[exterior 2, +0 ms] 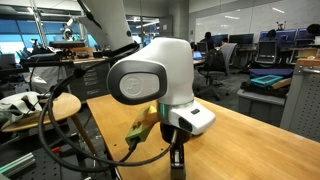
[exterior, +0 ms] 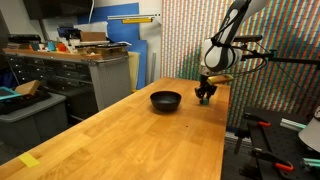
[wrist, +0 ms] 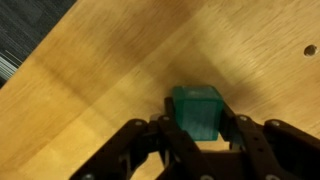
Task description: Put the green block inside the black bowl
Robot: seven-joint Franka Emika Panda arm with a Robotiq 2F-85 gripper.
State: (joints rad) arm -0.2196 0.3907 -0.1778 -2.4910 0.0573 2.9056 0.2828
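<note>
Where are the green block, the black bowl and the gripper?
green block (wrist: 197, 108): wrist view, on its top face.
black bowl (exterior: 166, 103): in an exterior view, on its outer wall.
gripper (exterior: 205, 98): in an exterior view, between its fingertips.

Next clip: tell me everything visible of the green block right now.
The green block is a small teal-green cube with flat matte faces; its material is unclear. In the wrist view it sits upright between the jaws of the gripper, which flank two opposite sides closely; whether they press it cannot be told. The wooden table is beneath it. It is not in the black bowl, which stands apart in an exterior view.
</note>
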